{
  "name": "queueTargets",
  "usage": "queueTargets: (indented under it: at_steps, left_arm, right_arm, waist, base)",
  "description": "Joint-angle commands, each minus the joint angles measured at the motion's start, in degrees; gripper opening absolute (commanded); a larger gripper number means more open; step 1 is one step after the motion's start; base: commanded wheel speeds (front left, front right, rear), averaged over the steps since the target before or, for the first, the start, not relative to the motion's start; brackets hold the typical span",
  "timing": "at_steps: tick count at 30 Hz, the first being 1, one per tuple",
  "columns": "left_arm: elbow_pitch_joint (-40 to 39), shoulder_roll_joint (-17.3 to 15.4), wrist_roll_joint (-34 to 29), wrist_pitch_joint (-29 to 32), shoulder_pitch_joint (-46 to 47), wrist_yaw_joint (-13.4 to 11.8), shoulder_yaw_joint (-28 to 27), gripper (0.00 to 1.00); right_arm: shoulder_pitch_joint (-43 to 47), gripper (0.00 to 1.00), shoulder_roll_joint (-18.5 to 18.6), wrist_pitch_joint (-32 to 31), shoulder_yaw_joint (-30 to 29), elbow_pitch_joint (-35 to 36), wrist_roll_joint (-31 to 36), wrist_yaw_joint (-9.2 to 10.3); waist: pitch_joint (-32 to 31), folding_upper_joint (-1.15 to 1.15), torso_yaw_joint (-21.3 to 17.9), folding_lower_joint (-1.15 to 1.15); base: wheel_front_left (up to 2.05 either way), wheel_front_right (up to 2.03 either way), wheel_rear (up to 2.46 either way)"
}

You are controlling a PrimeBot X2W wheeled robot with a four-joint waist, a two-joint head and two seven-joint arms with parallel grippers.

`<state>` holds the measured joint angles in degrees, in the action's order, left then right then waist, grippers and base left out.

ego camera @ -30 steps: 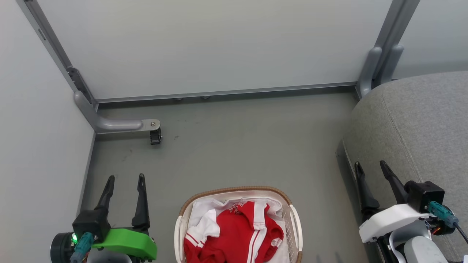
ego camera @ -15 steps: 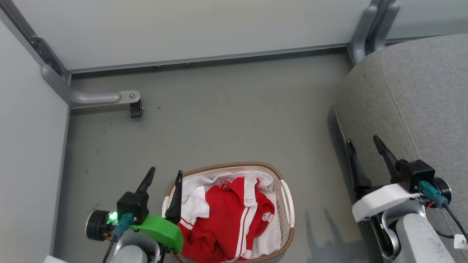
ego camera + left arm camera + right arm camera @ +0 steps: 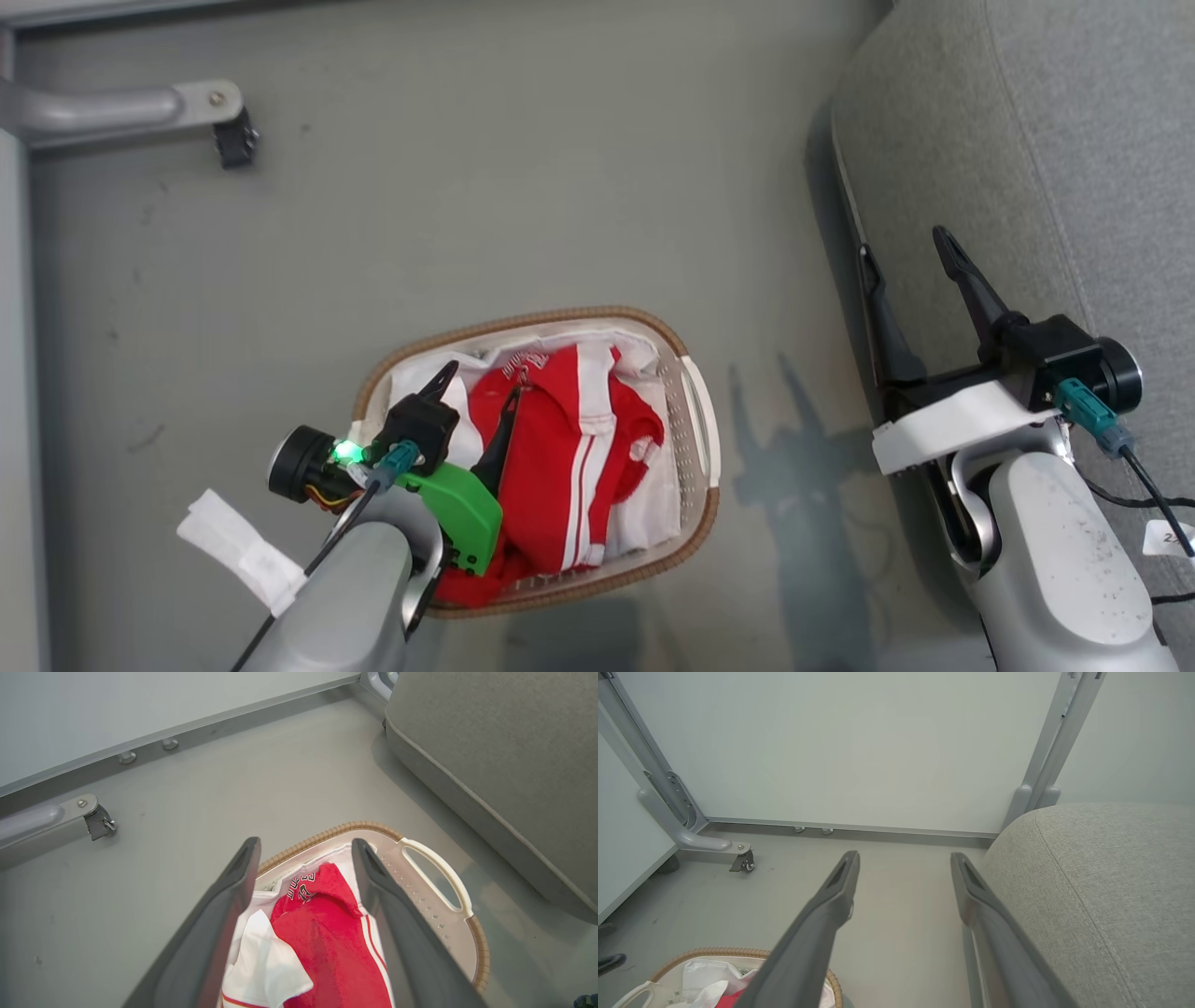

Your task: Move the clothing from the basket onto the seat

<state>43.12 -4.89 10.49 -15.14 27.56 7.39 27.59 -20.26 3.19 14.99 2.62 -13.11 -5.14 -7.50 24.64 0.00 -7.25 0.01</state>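
The white perforated basket (image 3: 695, 420) with its brown woven rim stands on the grey floor, holding the red clothing (image 3: 560, 439) with white sleeves and stripes over a white sheet. My left gripper (image 3: 478, 381) hangs open over the basket's left half, its fingers well above the fabric with nothing held. In the left wrist view the gripper (image 3: 306, 842) frames the clothing (image 3: 327, 933) and the basket rim (image 3: 327, 833). My right gripper (image 3: 903, 243) is open and empty at the left edge of the grey seat (image 3: 1074, 140). In the right wrist view the gripper (image 3: 903, 856) points past the seat (image 3: 1101, 882).
A grey partition foot with a small caster (image 3: 229, 140) juts over the floor at the far left. Pale wall panels (image 3: 878, 742) close off the far side. Open floor (image 3: 523, 187) lies between basket, wall and seat. A white tag (image 3: 238, 551) hangs from my left arm.
The head camera has tilted down, shifting the whole scene up. My left gripper has swung right, from beside the basket to over the clothing. The right gripper stays open by the seat.
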Motion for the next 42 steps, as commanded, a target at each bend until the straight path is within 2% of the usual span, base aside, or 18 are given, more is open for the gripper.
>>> queueTargets:
  at_steps: [1,8,15,22,28,29,30,35,42]
  left_arm:
    - [2.4,-0.6,0.8,0.0,2.4,0.1,1.1,1.0]
    - [15.7,-0.4,3.4,0.6,10.1,0.1,6.8,1.0]
    - [24.7,0.3,5.6,5.2,15.2,0.1,10.2,1.0]
    - [28.8,1.1,6.1,11.5,16.8,0.1,12.5,1.0]
    - [30.0,1.2,7.2,13.5,16.7,-0.8,12.3,1.0]
    - [30.1,1.2,7.2,13.6,16.4,-0.8,12.5,0.7]
    - [30.1,1.2,7.4,13.6,15.9,-0.7,12.6,0.0]
    - [30.3,1.5,8.6,12.5,14.2,-0.4,12.7,0.0]
    - [29.0,1.8,10.7,6.5,12.3,-0.1,12.4,0.0]
  right_arm:
    - [-1.1,1.0,-0.1,0.3,0.2,0.4,-0.3,0.03]
    - [-3.3,1.0,-0.2,0.3,1.4,1.2,-1.9,0.03]
    - [-4.4,1.0,-0.2,0.3,1.6,1.5,-3.6,0.03]
    - [-5.2,1.0,-0.2,0.3,2.4,2.1,-4.6,0.03]
    - [-5.6,1.0,-0.2,0.3,2.7,1.6,-5.1,0.03]
    - [-5.6,1.0,-0.2,0.3,2.7,1.5,-5.1,0.03]
    - [-5.6,1.0,-0.2,0.3,2.8,1.3,-5.1,0.03]
    - [-4.9,1.0,-0.2,0.3,2.2,0.7,-4.1,0.03]
    - [-3.2,1.0,-0.2,0.3,1.9,-0.1,-3.3,0.03]
  waist:
    - [7.1,0.0,-3.4,-0.01]
    - [12.3,0.0,-5.2,-0.01]
    - [16.5,0.0,-6.2,-0.01]
    - [18.5,0.0,-6.6,-0.01]
    - [18.6,0.0,-6.8,-0.01]
    - [18.4,0.0,-6.8,-0.01]
    - [18.0,0.0,-6.8,-0.01]
    - [15.5,0.0,-6.4,-0.01]
    - [9.8,0.0,-4.9,-0.01]
  base:
    - [0.0,0.0,0.0]
    - [0.0,0.0,0.0]
    - [0.0,0.0,0.0]
    - [0.0,0.0,0.0]
    - [0.0,0.0,0.0]
    - [0.0,0.0,0.0]
    - [0.0,0.0,0.0]
    - [0.0,0.0,0.0]
    - [0.0,0.0,0.0]
